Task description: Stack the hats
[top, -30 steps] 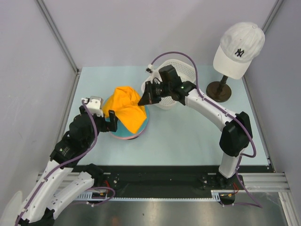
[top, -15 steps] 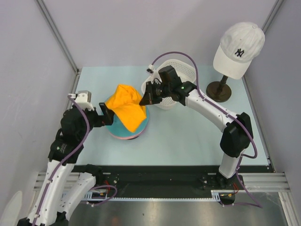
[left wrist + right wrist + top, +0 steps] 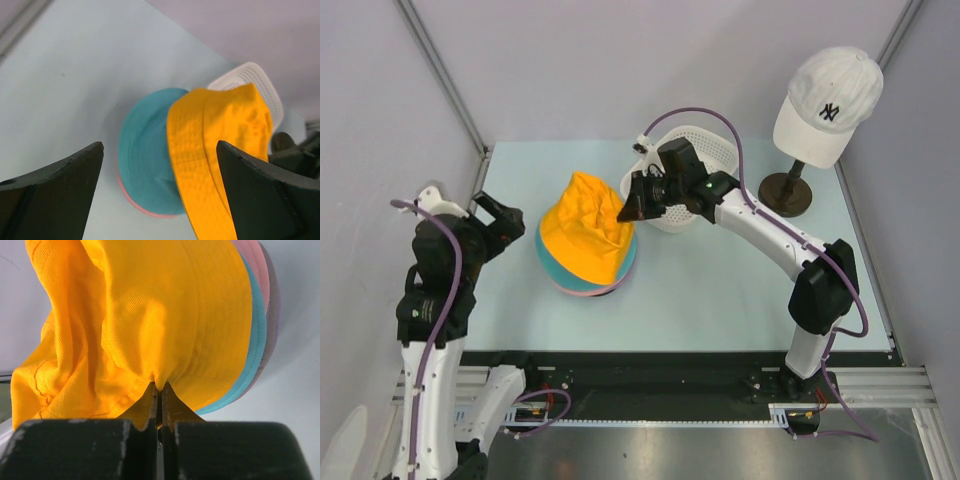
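Observation:
An orange hat (image 3: 584, 232) lies draped over a stack whose teal hat (image 3: 620, 268) shows beneath it, with a pink brim (image 3: 260, 265) and a lavender brim (image 3: 273, 310) peeking out under that. My right gripper (image 3: 626, 210) is shut on the orange hat's brim (image 3: 160, 385) at the stack's right side. Off to the left, my left gripper (image 3: 505, 225) stands open and clear of the hats; in its wrist view the orange hat (image 3: 220, 145) and teal hat (image 3: 147, 150) show between its wide fingers.
A white perforated basket (image 3: 705, 150) sits behind the right arm. A white NY cap (image 3: 828, 100) rests on a stand with a dark round base (image 3: 787, 192) at the back right. Grey walls close in the pale blue table (image 3: 720, 290).
My left gripper has pulled back left away from the stack. The orange hat has spread out and settled flatter over the teal one. The right gripper has stayed put.

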